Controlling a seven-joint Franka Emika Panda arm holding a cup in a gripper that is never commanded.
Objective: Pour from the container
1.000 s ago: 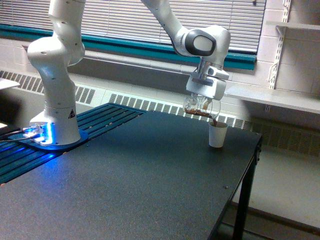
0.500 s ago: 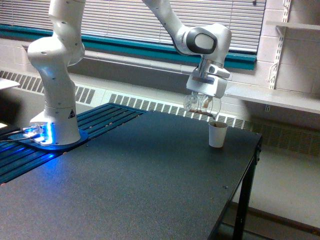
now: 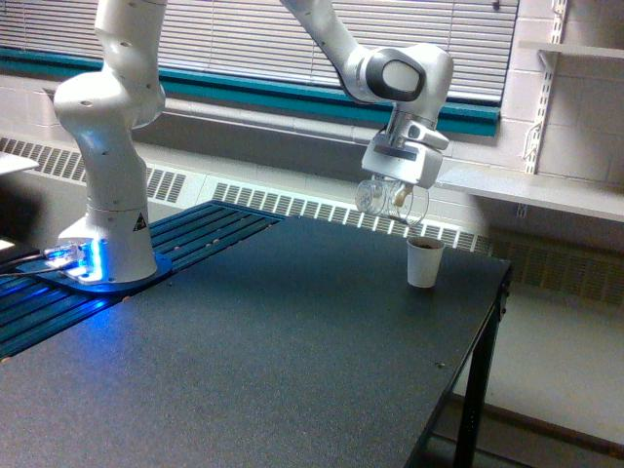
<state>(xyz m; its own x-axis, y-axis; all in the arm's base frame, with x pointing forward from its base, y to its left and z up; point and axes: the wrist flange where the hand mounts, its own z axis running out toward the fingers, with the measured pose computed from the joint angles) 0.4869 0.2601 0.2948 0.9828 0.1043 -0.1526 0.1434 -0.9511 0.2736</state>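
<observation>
One arm, one pour setup, here's how it looks:

Jaws: the gripper (image 3: 391, 198) has its jaws clamped on the clear cup, holding it from the side; the white boxy hand hides most of the fingers.

Clear cup: the container (image 3: 390, 199) is see-through plastic, round-walled, tipped over onto its side with the mouth facing the exterior view's right. It hangs in the air above and a bit to the exterior view's left of the paper cup, not touching it. Just a small tan smudge shows through the wall; can't tell whether any bits are left inside.

Paper cup: white paper cup (image 3: 424, 262), opaque, tapered, standing upright near the far right corner. Something dark brown shows at the rim.

Tabletop: tabletop (image 3: 273, 351) is a matte black slab with a fine speckly texture, square edges, dark metal leg at the right.

Arm: smooth glossy white robot arm (image 3: 395, 78), rounded joints, with a chunky white base (image 3: 107, 224) bolted at the exterior view's left, blue light glowing at its foot.

Background: horizontal window blinds (image 3: 244, 39) over a teal sill, slatted radiator grille below.
</observation>
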